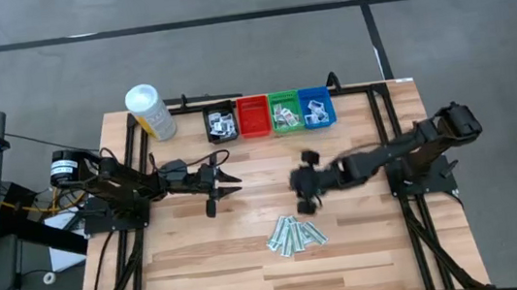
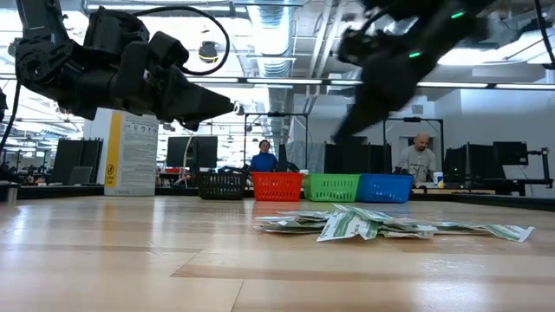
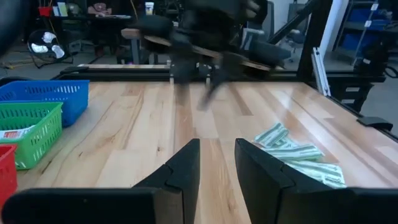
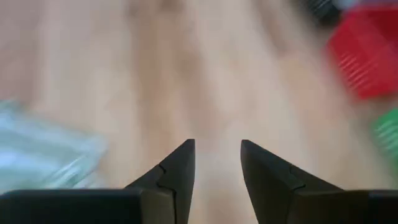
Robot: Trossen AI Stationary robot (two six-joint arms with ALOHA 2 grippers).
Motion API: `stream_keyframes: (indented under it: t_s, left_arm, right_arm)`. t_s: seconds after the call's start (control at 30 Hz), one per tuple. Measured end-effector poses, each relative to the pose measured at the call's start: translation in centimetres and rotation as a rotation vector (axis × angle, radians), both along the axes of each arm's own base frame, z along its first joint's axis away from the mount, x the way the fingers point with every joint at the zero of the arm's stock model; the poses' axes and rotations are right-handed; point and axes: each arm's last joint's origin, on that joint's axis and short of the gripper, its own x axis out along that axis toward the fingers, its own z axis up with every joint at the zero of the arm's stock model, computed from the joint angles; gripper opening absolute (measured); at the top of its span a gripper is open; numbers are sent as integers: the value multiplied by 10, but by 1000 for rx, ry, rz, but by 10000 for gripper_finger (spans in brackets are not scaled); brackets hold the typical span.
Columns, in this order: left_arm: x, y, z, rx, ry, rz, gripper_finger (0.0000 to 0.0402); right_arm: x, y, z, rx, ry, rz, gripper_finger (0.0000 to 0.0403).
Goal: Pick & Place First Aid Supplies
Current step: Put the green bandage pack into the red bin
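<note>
A wooden table (image 1: 368,250) seen from above, with two dark robot arms reaching in from either side; near the front middle lies a small heap of first aid packets (image 1: 296,234), long pale-green wrapped strips with white edges, fanned out and overlapping flat on the wood; from table height the strips look thin and slightly curled at their ends, some with faint green print. At the back edge stand four small bins in a row, touching side by side: a black bin (image 1: 221,122) holding a few white squarish packets, a red bin (image 1: 253,116), a green bin (image 1: 285,113) and a blue bin (image 1: 317,107), the last two also holding white packets; a white canister (image 1: 150,112) with a yellow label stands just beside the black bin. The right gripper (image 1: 306,201) hangs above the table just behind the heap, its fingers apart and holding nothing; the left gripper (image 1: 226,179) waits over the left middle of the table, fingers apart and empty. Two people show far off in the room behind.
</note>
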Motion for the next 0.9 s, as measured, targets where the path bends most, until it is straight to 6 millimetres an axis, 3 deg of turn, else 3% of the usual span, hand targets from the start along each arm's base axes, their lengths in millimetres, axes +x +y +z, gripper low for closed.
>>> stream_keyframes:
  t_s: [0.23,0.47,0.67,0.9]
  left_arm:
    - [0,0,1,-19,-6,2,102]
    - [2,-1,4,-70,-22,0,102]
    - [6,-1,9,-92,-40,-14,102]
    - [13,-1,16,-85,-71,-16,102]
  right_arm:
    - [-29,64,-9,211,71,-60,123]
    - [-45,107,-7,433,-3,-134,123]
    - [-48,124,-21,459,-4,-157,123]
    - [-43,126,-58,396,90,-228,128]
